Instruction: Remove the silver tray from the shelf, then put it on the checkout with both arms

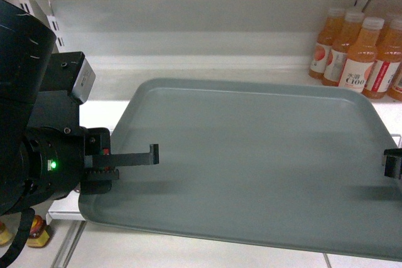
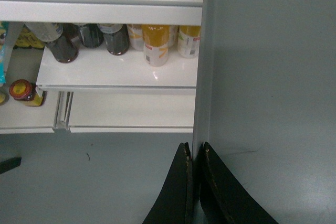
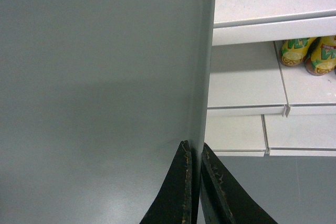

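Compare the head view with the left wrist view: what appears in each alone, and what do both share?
Head only: the whole silver tray held between both grippers, left gripper and right gripper, plus orange juice bottles on the shelf behind.
Left wrist only: dark bottles and yellow-labelled bottles on lower shelves, and the fingers pinching the tray's rim.
Shared: the tray, the left gripper.

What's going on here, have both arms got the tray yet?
Yes. The left gripper is shut on the tray's left rim and the right gripper on its right rim. The tray juts out past the shelf front, with juice bottles standing behind it. No checkout is in view, so placing it there is not yet done.
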Robot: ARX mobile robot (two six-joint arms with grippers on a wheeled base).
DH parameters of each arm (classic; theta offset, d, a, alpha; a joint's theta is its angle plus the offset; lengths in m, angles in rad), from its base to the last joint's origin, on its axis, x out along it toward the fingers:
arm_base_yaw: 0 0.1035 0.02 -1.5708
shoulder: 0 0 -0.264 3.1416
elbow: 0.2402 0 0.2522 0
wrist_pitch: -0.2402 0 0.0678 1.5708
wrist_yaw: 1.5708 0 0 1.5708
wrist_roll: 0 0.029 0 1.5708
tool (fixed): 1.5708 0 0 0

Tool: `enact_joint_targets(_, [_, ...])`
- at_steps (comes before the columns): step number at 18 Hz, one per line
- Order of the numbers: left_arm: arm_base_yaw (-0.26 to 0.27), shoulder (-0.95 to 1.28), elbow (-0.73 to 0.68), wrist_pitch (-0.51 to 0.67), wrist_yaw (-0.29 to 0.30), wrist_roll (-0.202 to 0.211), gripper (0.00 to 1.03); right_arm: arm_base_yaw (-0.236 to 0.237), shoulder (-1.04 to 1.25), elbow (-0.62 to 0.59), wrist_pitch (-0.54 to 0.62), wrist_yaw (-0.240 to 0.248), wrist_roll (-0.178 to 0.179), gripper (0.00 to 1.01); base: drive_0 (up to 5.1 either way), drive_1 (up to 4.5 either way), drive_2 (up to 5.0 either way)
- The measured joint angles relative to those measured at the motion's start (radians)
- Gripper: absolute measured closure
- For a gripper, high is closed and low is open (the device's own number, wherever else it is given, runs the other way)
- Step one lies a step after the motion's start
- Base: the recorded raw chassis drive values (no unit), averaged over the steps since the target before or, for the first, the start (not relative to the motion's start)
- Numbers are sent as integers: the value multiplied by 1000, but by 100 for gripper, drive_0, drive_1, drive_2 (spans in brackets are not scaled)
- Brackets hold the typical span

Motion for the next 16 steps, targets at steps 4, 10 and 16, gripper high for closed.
enact_joint_targets(4, [0,0,-1,-3,-1,0,100,0,0,0,-4,0,0,98,0,-434,433])
enact_joint_targets(10, [0,-1,-1,6,-2,0,100,0,0,0,3,0,-1,98,0,-434,433])
enact_joint_targets(16, [0,0,-2,-1,-2,0,100,0,0,-1,-6,0,-1,98,6,-425,438])
